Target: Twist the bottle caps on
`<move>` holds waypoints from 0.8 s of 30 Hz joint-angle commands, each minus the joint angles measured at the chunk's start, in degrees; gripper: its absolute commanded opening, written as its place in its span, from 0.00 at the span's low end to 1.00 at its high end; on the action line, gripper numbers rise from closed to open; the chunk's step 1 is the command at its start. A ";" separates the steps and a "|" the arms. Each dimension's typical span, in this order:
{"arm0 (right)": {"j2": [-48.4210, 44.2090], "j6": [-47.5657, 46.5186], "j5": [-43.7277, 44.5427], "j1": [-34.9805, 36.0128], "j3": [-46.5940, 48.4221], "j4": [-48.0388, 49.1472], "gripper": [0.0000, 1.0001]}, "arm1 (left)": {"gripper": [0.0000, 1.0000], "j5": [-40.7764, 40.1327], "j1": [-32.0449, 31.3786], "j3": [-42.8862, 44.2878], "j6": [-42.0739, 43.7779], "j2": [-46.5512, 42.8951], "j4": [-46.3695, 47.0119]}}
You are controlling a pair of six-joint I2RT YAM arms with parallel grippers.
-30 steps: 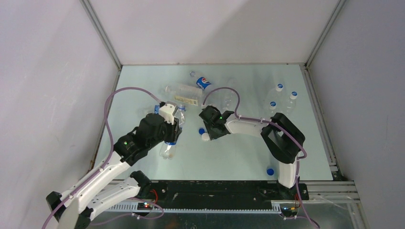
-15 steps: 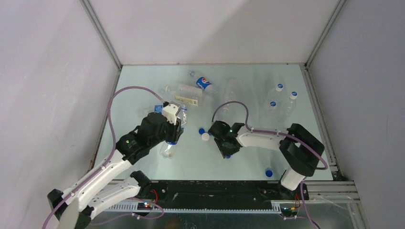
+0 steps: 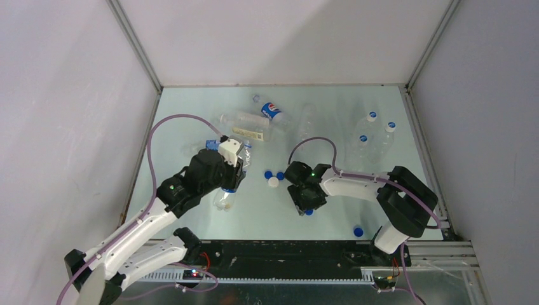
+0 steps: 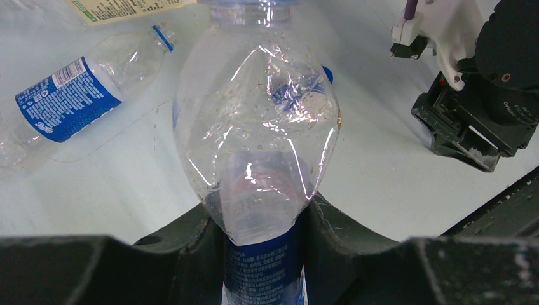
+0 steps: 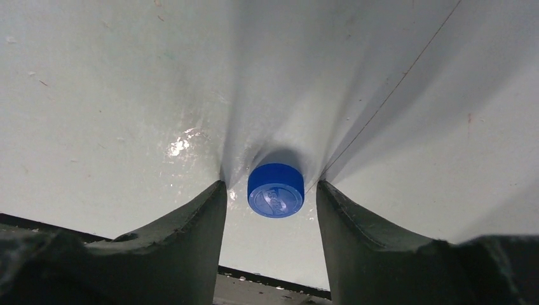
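Landmark: white cap [image 3: 273, 182], lying on table [image 3: 267, 219].
Left gripper [image 4: 262, 254]: closed tight on held bottle [image 4: 254, 152], pinching it at its blue label; left of white cap.
Right gripper [image 5: 270, 188]: fingers parted, straddling blue cap [image 5: 275, 189], gripping nothing; right of white cap, nearer the arm bases.
Blue cap: flat on table, top face up.
Top view only: 2 loose caps [image 3: 268, 173] just beyond white cap; 3 capped bottles [image 3: 389, 130] upright far to its right; lying bottles [image 3: 270, 111] well beyond it. Here right gripper hides most of blue cap.
Left wrist only: held bottle's clear wall is dented and crumpled; labelled bottle [image 4: 63, 98] lies flat on table.
Right wrist only: gap shows on each side of blue cap, neither finger touching it.
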 commanded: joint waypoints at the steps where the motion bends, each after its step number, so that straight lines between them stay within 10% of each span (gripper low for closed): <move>1: -0.01 0.85 -1.33 -0.68 -0.50 2.35 0.55 | 0.28 1.28 0.34 1.32 1.14 -0.35 1.48; 13: -1.21 0.53 0.66 -0.34 -0.50 1.15 0.27 | 0.28 2.91 0.32 1.99 3.14 0.55 2.46; 24: -22.40 -14.92 -10.93 0.38 -0.34 4.12 0.18 | 0.28 19.69 0.29 -0.27 15.46 -0.68 6.97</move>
